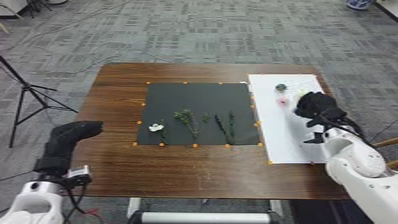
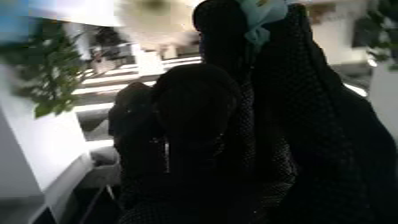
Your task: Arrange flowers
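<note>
In the head view, the right hand point(image 1: 317, 104) is over the right side of the white sheet point(image 1: 289, 135), beside a pink flower point(image 1: 282, 101) and a dark green bloom point(image 1: 281, 87). The black mat point(image 1: 178, 95) holds a white flower point(image 1: 156, 127), a leafy green sprig point(image 1: 187, 118) and slender dark stems point(image 1: 233, 125). Left of the mat, the left hand point(image 1: 78, 131) has relaxed fingers. Within the right wrist view, the right hand point(image 2: 200, 105) pinches a pale teal flower piece point(image 2: 258, 34) at its fingertips; a blurred cream bloom point(image 2: 162, 21) and green leaves point(image 2: 53, 67) are close by.
The brown wooden table point(image 1: 178, 172) extends in front of the mat and to its left. Small orange markers edge both the mat and the sheet. A black tripod point(image 1: 28, 87) stands on the floor left of the table.
</note>
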